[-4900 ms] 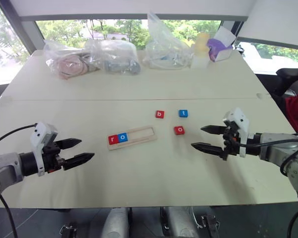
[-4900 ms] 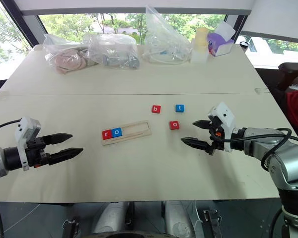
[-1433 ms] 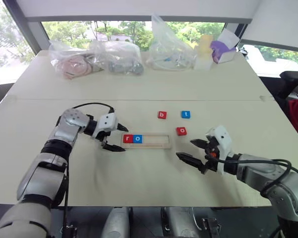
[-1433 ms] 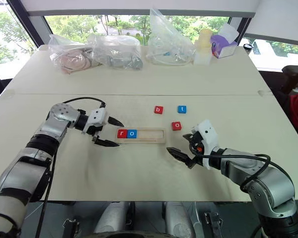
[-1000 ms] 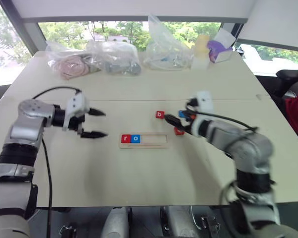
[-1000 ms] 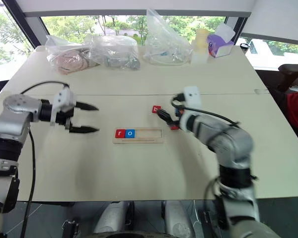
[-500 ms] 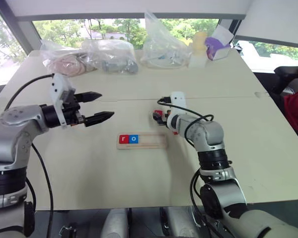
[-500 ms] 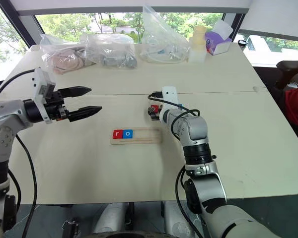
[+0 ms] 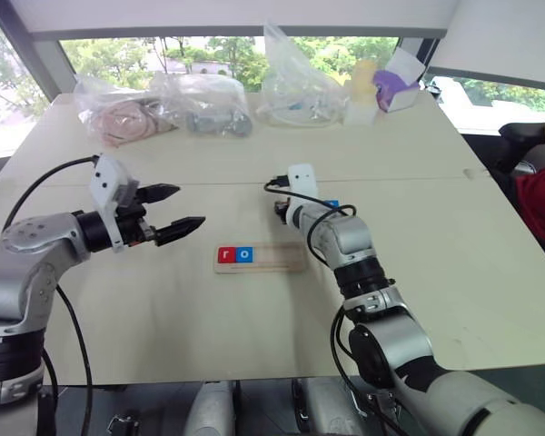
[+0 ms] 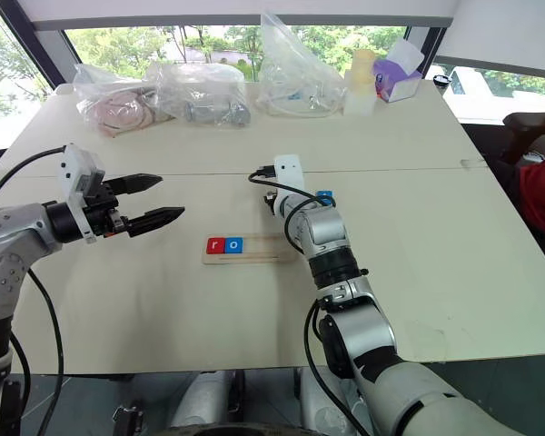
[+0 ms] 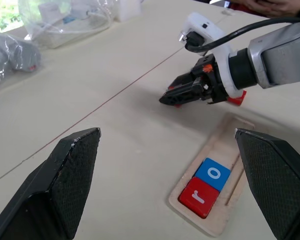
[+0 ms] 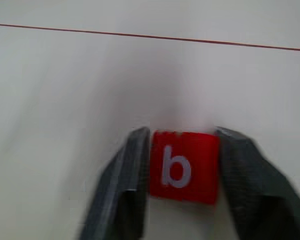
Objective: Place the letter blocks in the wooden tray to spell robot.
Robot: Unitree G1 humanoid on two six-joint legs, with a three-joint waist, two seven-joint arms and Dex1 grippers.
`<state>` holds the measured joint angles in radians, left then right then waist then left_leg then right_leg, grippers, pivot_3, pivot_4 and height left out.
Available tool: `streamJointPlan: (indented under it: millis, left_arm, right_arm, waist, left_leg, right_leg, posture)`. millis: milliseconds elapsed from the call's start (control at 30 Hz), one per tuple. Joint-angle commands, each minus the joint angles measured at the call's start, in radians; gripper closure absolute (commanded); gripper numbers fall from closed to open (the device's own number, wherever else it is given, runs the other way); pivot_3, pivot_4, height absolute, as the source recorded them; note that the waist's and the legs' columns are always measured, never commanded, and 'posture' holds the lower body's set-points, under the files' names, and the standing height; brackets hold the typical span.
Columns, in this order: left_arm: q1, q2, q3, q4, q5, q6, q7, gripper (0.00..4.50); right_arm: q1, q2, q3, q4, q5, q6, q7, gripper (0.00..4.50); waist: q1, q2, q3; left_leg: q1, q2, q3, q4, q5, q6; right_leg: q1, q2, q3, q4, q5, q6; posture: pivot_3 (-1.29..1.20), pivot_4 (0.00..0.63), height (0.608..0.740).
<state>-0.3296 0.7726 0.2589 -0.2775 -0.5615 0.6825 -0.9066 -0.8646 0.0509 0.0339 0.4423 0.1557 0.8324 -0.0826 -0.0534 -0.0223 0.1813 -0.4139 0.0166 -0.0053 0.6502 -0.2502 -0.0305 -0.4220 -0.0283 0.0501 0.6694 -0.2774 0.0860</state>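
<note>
**Now the right end effector grips the red b**

Inside the wooden tray (image 9: 259, 258), at its left end, sit two letter blocks side by side and touching: a red r block (image 9: 226, 255) and a blue o block (image 9: 244, 255). The remaining slot of the tray is bare wood. The tray lies flat on the desk (image 9: 454, 236), near the middle. At the far edge of the desk are several clear plastic bags (image 9: 209, 102) with items inside that cannot be made out.

Just beyond the tray, the right end effector (image 12: 182, 167) has its two fingers clamped on the sides of the red b block (image 12: 182, 166), which rests on the desk. A blue block (image 10: 324, 194) lies just beside that arm's wrist.

The left end effector (image 9: 183, 209) hovers above the desk to the left of the tray, its fingers apart and holding nothing.

A second earlier the right end effector was wide open and only nearing the b block; since then it has closed on it. The tray's contents are unchanged.
</note>
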Motion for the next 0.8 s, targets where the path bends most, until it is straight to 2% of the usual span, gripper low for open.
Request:
streamJointPlan:
  millis: [33, 200, 300, 433, 567, 633, 700, 800]
  left_arm:
    - [-0.024, -0.009, -0.005, -0.012, -0.010, -0.032, 0.010, 0.00]
    - [-0.061, -0.040, -0.064, 0.004, -0.005, -0.045, 0.005, 0.00]
    - [-0.077, -0.055, -0.101, 0.011, 0.000, -0.049, -0.003, 0.00]
    - [-0.093, -0.072, -0.158, -0.010, -0.020, -0.035, -0.032, 0.00]
    - [-0.104, -0.076, -0.209, -0.044, -0.041, -0.017, -0.061, 0.00]
    - [-0.120, -0.087, -0.243, -0.068, -0.055, 0.000, -0.068, 0.00]
    - [-0.130, -0.090, -0.265, -0.078, -0.055, 0.003, -0.073, 0.00]
    - [-0.146, -0.102, -0.282, -0.065, -0.058, 0.009, -0.079, 0.00]
  right_arm:
    - [0.026, 0.005, 0.018, -0.017, -0.031, 0.007, 0.005, 3.31]
    - [0.015, -0.059, 0.027, -0.109, -0.070, -0.053, 0.042, 3.31]
    - [0.001, -0.113, 0.016, -0.225, -0.062, -0.007, 0.080, 3.31]
    - [0.032, -0.188, -0.050, -0.499, -0.003, 0.224, 0.118, 3.31]
    - [0.146, -0.235, -0.132, -0.768, 0.020, 0.474, 0.115, 3.31]
    - [0.228, -0.225, -0.194, -0.915, 0.016, 0.612, 0.103, 3.31]
    - [0.270, -0.157, -0.273, -1.014, 0.001, 0.716, 0.079, 3.31]
    - [0.363, -0.125, -0.307, -1.135, -0.025, 0.780, 0.054, 3.31]
  waist:
    - [-0.001, 0.000, 0.000]
    - [0.004, 0.000, 0.000]
    - [0.009, 0.000, 0.000]
    - [0.010, 0.000, 0.000]
    - [0.011, 0.000, 0.000]
    - [0.014, 0.000, 0.000]
    - [0.013, 0.000, 0.000]
    - [0.007, 0.001, 0.000]
  left_leg:
    - [0.000, 0.000, 0.000, 0.000, 0.000, 0.000]
    - [0.000, 0.000, 0.000, 0.000, 0.000, 0.000]
    - [-0.001, -0.001, 0.001, 0.000, 0.000, 0.000]
    - [-0.004, -0.001, 0.000, 0.000, 0.000, 0.000]
    - [-0.005, 0.000, -0.001, -0.001, 0.000, 0.000]
    - [-0.005, 0.000, -0.001, -0.001, 0.000, 0.000]
    - [-0.006, -0.001, -0.001, 0.000, 0.000, 0.000]
    - [-0.005, 0.000, 0.000, 0.000, 0.000, 0.000]
  right_leg:
    - [0.000, 0.000, 0.000, 0.000, 0.000, 0.000]
    - [0.000, 0.000, 0.000, 0.000, 0.000, 0.000]
    - [0.000, -0.001, 0.000, -0.001, 0.000, 0.000]
    - [-0.003, -0.001, 0.000, -0.001, 0.000, 0.000]
    - [-0.003, -0.001, 0.000, -0.002, 0.000, 0.000]
    - [-0.003, -0.001, 0.000, -0.002, 0.000, 0.000]
    - [-0.003, -0.001, 0.000, -0.002, 0.000, 0.000]
    - [-0.003, 0.001, 0.000, -0.002, 0.000, 0.000]
  posture:
    - [0.00, 0.150, 0.735]
    - [0.00, 0.150, 0.735]
    - [0.00, 0.150, 0.735]
    - [0.00, 0.150, 0.735]
    - [0.00, 0.150, 0.735]
    - [0.00, 0.150, 0.735]
    - [0.00, 0.150, 0.735]
    - [0.00, 0.150, 0.735]
